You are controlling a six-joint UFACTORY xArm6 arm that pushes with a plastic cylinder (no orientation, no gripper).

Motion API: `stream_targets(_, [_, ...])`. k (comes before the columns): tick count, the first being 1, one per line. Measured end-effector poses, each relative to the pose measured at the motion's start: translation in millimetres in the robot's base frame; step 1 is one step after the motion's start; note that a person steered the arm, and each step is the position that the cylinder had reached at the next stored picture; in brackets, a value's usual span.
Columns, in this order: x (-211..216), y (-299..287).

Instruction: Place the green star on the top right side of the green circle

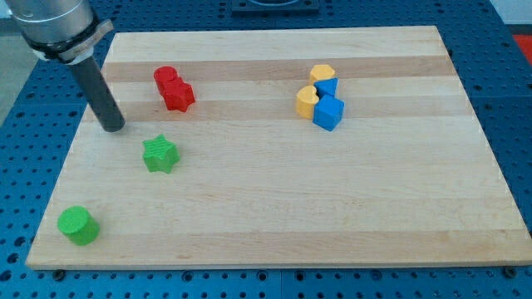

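The green star [159, 154] lies on the wooden board [274, 208] at the view's left, above and to the right of the green circle [78, 225], which sits near the board's bottom left corner. My tip [111, 127] rests on the board up and to the left of the green star, a short gap away, not touching it. The rod rises to the view's top left.
Two red blocks [173, 88] sit together right of my tip, near the view's top. A cluster of two yellow blocks [322, 75] and two blue blocks [328, 112] sits at the upper right of the board's middle. Blue perforated table surrounds the board.
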State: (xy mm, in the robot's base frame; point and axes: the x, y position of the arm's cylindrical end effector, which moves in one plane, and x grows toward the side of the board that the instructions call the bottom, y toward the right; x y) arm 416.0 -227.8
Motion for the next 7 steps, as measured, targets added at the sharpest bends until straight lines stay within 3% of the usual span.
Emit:
stream_targets(1, [0,66])
stream_targets(3, [0,118])
stream_targets(7, [43,84])
